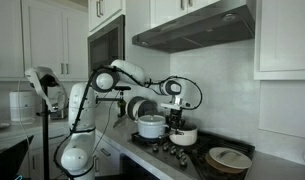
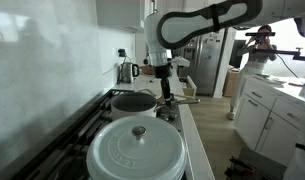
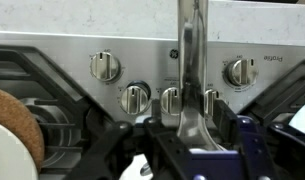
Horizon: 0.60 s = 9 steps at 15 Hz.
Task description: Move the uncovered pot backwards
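Note:
The uncovered pot (image 1: 185,137) is small, silvery-white with a dark rim, and sits on the stove between a larger pot and a wide lid. It also shows in an exterior view (image 2: 133,102). Its long metal handle (image 3: 191,60) runs out over the stove's front toward the knobs. My gripper (image 1: 175,122) reaches down at the pot's front side, also seen in an exterior view (image 2: 166,92). In the wrist view my gripper (image 3: 189,125) has a finger on each side of the handle and is opening.
The larger, taller lidded pot (image 1: 150,126) stands beside the small pot toward the robot base. A wide pale lid on a cork mat (image 1: 229,158) sits on the other side and fills part of the foreground (image 2: 137,150). Stove knobs (image 3: 104,67) line the front. A range hood (image 1: 192,25) hangs above.

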### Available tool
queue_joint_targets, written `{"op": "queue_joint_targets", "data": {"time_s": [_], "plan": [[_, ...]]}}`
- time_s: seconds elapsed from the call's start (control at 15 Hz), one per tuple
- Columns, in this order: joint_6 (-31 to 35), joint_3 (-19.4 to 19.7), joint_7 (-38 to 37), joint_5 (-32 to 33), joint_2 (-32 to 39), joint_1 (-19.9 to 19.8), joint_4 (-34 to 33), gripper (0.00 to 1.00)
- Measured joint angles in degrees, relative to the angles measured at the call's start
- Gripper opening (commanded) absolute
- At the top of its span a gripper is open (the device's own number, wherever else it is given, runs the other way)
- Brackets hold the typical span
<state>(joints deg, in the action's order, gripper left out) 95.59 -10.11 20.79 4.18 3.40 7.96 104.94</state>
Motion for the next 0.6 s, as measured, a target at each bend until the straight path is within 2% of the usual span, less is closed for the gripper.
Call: {"op": "queue_joint_targets", "data": {"time_s": [0.13,0.6], "plan": [[-0.4,0.4,-0.2,0.1,-0.7,0.0,0.0,1.0],[-1.2,0.9,-0.9,0.1,-2.4,0.0,0.0,1.0]]}}
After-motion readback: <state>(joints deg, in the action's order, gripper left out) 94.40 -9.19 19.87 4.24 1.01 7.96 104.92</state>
